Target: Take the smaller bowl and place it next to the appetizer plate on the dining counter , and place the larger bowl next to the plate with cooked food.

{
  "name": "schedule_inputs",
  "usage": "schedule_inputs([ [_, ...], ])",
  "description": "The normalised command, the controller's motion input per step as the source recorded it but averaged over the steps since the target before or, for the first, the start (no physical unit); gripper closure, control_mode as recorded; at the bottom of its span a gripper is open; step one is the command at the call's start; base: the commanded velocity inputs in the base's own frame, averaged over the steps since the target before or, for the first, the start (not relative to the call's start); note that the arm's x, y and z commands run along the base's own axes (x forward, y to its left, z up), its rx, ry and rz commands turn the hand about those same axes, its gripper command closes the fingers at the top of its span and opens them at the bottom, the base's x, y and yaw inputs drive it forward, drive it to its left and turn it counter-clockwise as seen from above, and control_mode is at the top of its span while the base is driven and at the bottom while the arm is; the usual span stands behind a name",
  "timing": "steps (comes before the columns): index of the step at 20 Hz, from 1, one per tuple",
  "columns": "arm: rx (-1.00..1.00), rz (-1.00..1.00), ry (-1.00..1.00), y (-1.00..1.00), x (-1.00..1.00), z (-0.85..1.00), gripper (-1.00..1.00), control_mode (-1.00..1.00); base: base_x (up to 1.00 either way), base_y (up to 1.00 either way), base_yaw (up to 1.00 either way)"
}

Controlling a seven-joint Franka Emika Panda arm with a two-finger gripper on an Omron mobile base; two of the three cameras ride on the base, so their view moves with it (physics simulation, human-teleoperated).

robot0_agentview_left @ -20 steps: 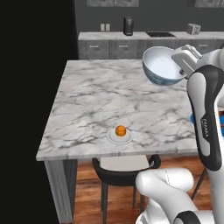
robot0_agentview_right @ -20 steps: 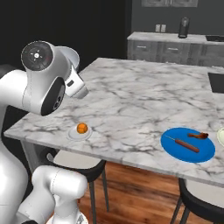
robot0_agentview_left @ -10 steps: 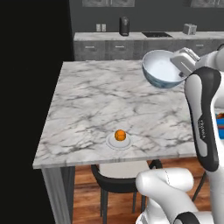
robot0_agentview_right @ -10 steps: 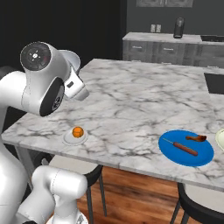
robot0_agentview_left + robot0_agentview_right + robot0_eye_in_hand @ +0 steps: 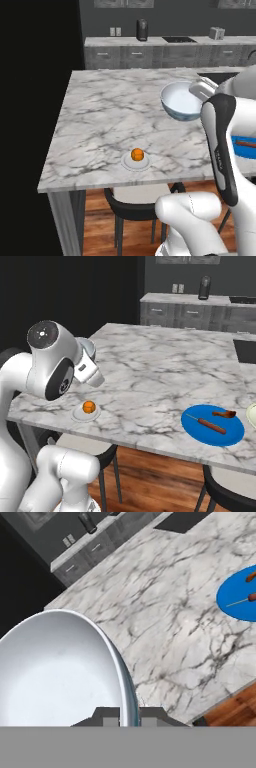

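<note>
My gripper [image 5: 129, 714] is shut on the rim of the smaller bowl [image 5: 181, 100], white inside and blue outside, and holds it above the dining counter [image 5: 105, 115], tilted. In the hand view the smaller bowl [image 5: 60, 672] takes up the lower left. The appetizer plate [image 5: 136, 162] with its orange ball sits near the counter's front edge, ahead and left of the bowl; from the right I see the appetizer plate [image 5: 86, 413] just below my arm. The plate with cooked food [image 5: 212, 425] lies to the right, and the larger bowl [image 5: 251, 415] peeks in at the frame edge beside it.
A black sink [image 5: 245, 351] is set into the far right of the island. Dark stools [image 5: 135, 205] stand under the overhang at the front. Behind runs a counter with grey drawers [image 5: 165, 50], carrying a dark canister [image 5: 142, 30] and a toaster [image 5: 216, 33].
The whole picture has shifted a little, so the base has moved. The held bowl has come lower over the counter, closer to the small white plate.
</note>
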Motion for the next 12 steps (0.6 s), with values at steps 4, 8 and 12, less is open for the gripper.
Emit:
schedule_inputs([
  [4,-0.01,0.0,0.14,-0.2,0.0,-0.58,1.0,-1.0,0.0,0.0,0.0],
  [8,0.0,0.0,0.23,-0.15,0.0,-0.56,1.0,-1.0,0.0,0.0,0.0],
  [12,0.05,0.0,0.22,-0.29,0.0,-0.48,1.0,-1.0,0.0,0.0,0.0],
])
